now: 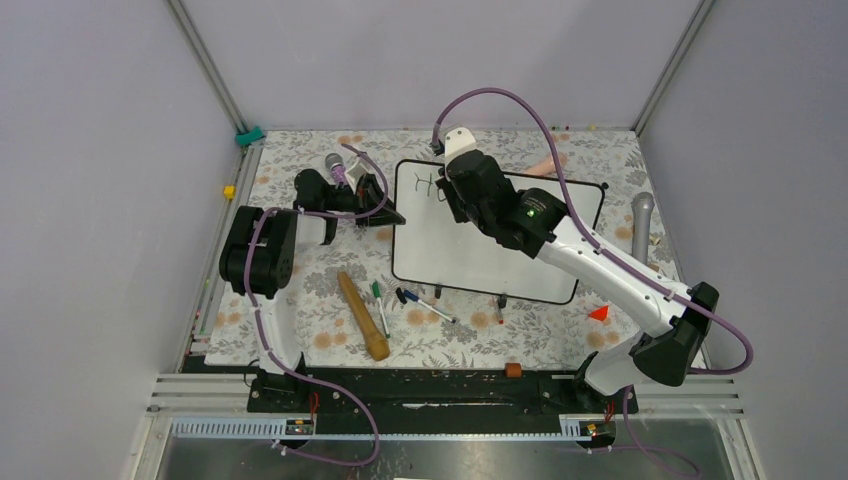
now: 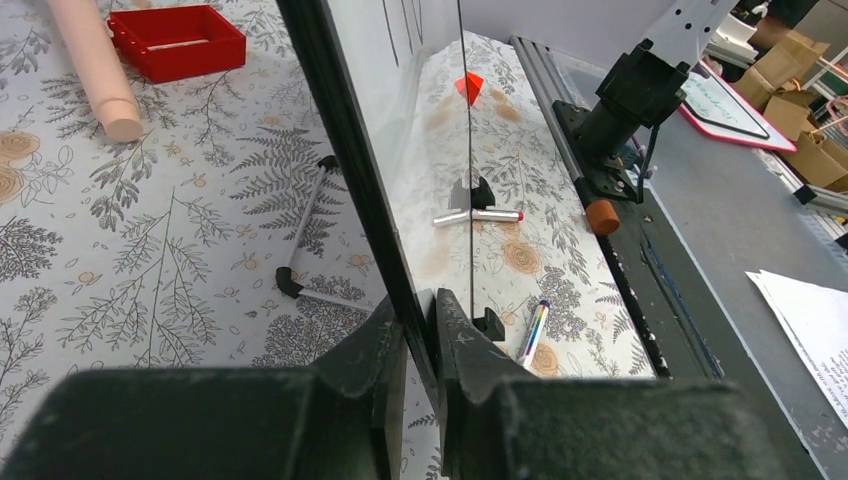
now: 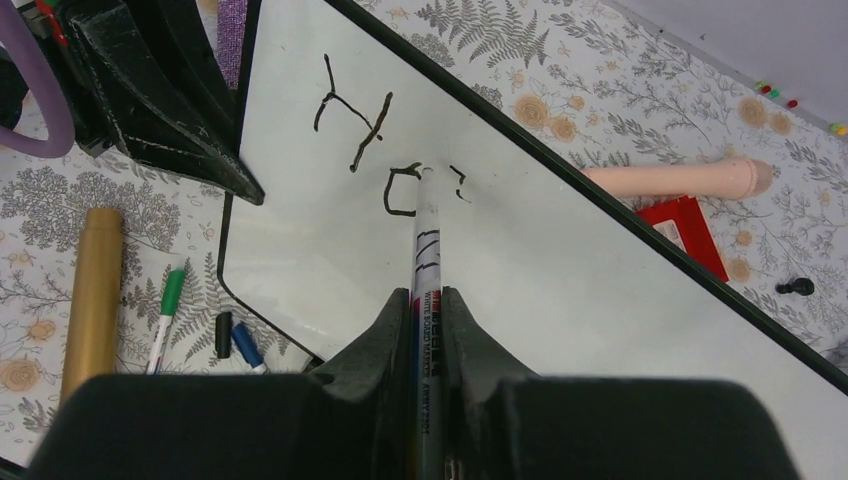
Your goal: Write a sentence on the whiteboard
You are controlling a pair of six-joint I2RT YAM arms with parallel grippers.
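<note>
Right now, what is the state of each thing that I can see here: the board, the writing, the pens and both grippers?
whiteboard, standing tilted, its left edge clamped
sentence, only begun, a few strokes
left gripper, shut on the whiteboard frame
right gripper, shut on the marker
marker, uncapped, tip on the whiteboard
green marker, capped, lying flat, not held
</note>
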